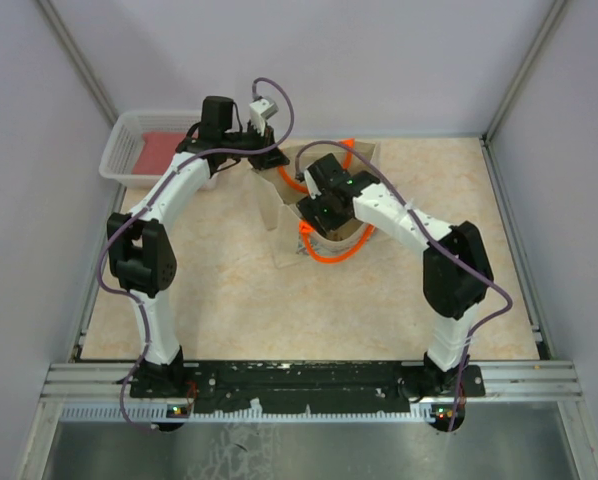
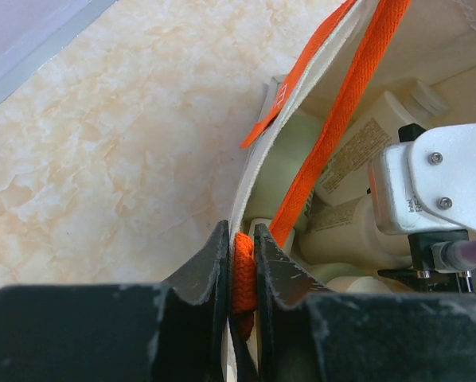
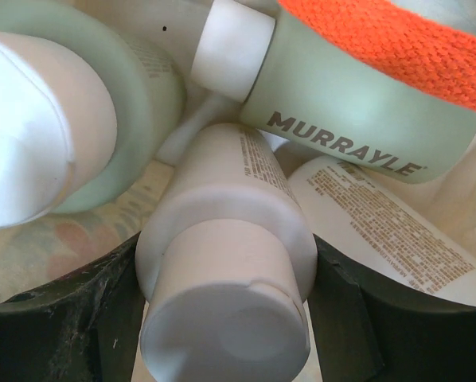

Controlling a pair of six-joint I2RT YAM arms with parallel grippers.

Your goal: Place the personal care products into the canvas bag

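overhead, the bag stood open on the table, with the basket and its red item well off to the bag's far left. at the bag's far-left rim, the left gripper was pinched tight on an orange handle, the jaws almost meeting around the strap, just beside the bag's cloth edge. the right gripper reached down through the bag's mouth and gripped a cream bottle inside the bag. the cap faced the wrist camera, and the fingers pressed against both sides of the body. a green bottle marked murrayle lay just beyond it, under a loop of orange strap. a second green bottle lay on the other side. a second cream bottle, covered in small print, lay touching the held one. all four bottles were inside the bag.
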